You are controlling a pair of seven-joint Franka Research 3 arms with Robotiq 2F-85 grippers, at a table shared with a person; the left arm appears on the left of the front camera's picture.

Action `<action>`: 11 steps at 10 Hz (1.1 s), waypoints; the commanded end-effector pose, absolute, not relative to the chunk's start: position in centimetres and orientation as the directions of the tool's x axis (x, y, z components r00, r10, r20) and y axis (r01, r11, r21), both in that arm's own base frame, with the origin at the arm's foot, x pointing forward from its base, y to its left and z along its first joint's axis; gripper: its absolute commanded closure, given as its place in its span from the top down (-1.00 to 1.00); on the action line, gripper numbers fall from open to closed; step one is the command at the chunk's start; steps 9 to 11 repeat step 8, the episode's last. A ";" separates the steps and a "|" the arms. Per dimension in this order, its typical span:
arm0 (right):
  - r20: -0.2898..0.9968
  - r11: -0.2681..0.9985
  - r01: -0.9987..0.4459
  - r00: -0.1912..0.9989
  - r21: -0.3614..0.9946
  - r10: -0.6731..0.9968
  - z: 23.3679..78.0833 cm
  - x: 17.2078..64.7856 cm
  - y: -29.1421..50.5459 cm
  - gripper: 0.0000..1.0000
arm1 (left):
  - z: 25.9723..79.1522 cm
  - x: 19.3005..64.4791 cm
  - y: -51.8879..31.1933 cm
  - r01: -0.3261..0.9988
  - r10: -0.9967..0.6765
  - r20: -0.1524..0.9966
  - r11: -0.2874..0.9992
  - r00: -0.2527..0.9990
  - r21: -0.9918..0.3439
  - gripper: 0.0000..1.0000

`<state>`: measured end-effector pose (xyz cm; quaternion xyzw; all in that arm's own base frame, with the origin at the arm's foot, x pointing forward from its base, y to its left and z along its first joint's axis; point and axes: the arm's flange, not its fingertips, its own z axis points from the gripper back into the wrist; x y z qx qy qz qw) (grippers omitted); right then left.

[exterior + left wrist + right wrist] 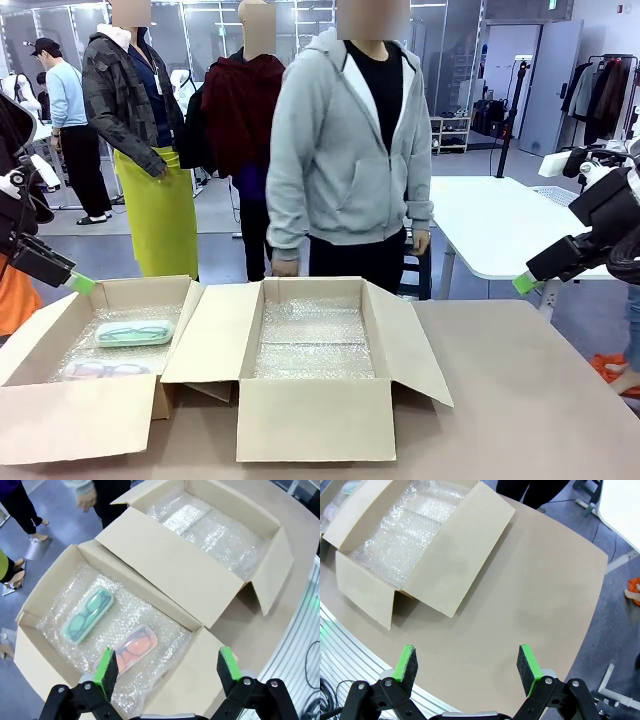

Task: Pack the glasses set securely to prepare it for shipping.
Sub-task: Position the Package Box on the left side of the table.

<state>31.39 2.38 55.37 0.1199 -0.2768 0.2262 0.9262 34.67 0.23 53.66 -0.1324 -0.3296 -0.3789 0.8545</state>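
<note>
Two open brown cardboard boxes stood side by side on the beige tabletop [520, 400], both lined with clear bubble wrap, apparently as cushioning for transit. The landmark for this report was the left-hand cardboard box [60, 415]. Inside it, on its bubble-wrap lining [135, 617], lay the glasses set: the mint-green translucent oblong case [134, 332] toward the far side and the pale pink-clear translucent oblong case [105, 371] toward the near side, lying flat, close together but apart, each with an eyeglass frame visible through it. Neither case was wrapped or covered, and the box flaps stood open, so packing was judged incomplete. The second cardboard box [310, 415], immediately to the right of the landmark, held only a bubble-wrap sheet [315, 340], probably padding. The left gripper [169, 667] hung above the near edge of the landmark box with its jaws wide apart and nothing between them, the pink case just beyond its left pad, a position suited to a descent onto that case. The right gripper [467, 663] was poised over bare tabletop well to the right of both boxes, jaws likewise apart and empty. A person in a grey hooded top [345, 140] stood behind the boxes, hands at the sides.
</note>
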 end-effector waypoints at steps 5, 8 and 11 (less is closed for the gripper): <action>0.567 0.871 -0.482 0.745 0.093 0.352 55.4 31.3 2.4 1.00 | 53.9 34.6 0.1 0.726 -0.558 0.665 0.687 0.497 0.033 1.00; 0.567 0.871 -0.482 0.745 0.093 0.352 55.4 31.3 2.4 1.00 | 53.9 34.6 0.1 0.726 -0.558 0.665 0.687 0.497 0.033 1.00; 0.567 0.871 -0.482 0.745 0.093 0.352 55.4 31.3 2.4 1.00 | 53.9 34.6 0.1 0.726 -0.558 0.665 0.687 0.497 0.033 1.00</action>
